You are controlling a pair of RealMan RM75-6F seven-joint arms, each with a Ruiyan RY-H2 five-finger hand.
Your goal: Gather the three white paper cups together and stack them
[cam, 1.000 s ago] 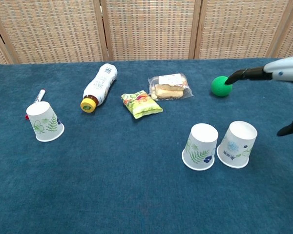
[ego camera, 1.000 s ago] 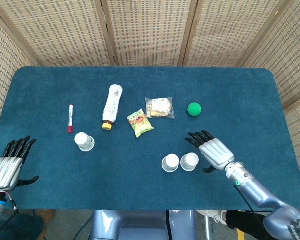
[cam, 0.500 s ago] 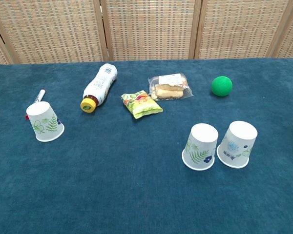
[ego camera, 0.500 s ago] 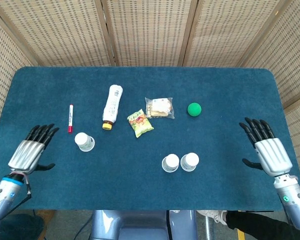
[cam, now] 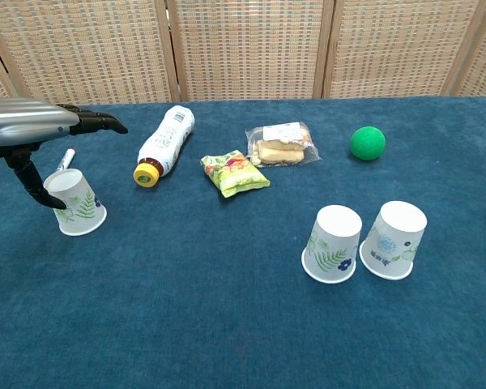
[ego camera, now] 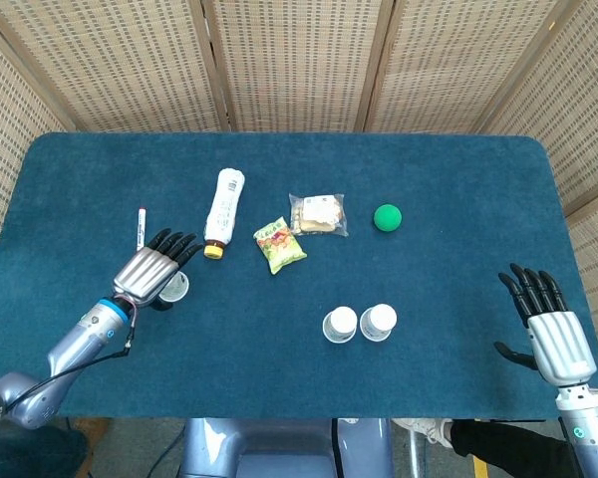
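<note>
Three white paper cups with printed leaves stand upside down on the blue table. One cup (ego camera: 173, 288) (cam: 74, 203) is alone at the left. The other two cups (ego camera: 340, 325) (ego camera: 378, 322) stand side by side at the front right, also seen from the chest as the left one (cam: 333, 243) and the right one (cam: 393, 240). My left hand (ego camera: 154, 267) (cam: 34, 123) hovers flat over the lone cup with fingers stretched out and thumb hanging beside it, holding nothing. My right hand (ego camera: 549, 329) is spread open near the table's right front corner, far from the cups.
A lying bottle with a yellow cap (ego camera: 222, 211), a red-capped marker (ego camera: 140, 234), a green snack packet (ego camera: 279, 245), a cracker pack (ego camera: 317, 214) and a green ball (ego camera: 387, 217) lie across the middle. Woven screens stand behind the table (ego camera: 458, 179).
My left hand has moved right from the table's left edge to above the lone cup. My right hand has drawn back from the pair of cups to the right front corner.
</note>
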